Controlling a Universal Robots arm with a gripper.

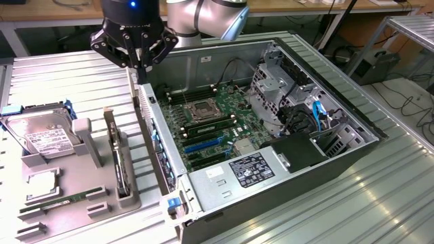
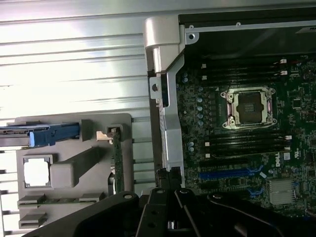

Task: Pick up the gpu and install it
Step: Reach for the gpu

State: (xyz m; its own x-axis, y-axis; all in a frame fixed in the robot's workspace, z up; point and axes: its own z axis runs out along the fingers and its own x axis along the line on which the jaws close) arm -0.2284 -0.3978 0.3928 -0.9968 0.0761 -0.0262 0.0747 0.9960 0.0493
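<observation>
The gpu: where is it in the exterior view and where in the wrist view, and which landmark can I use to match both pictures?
Exterior view: the gpu stands on edge in the gray holder, at the exterior view's left, beside the open computer case.
Wrist view: the gpu shows edge-on, a thin green strip in that holder, next to the case wall.
Shared landmark: the square CPU socket inside the case.
</observation>
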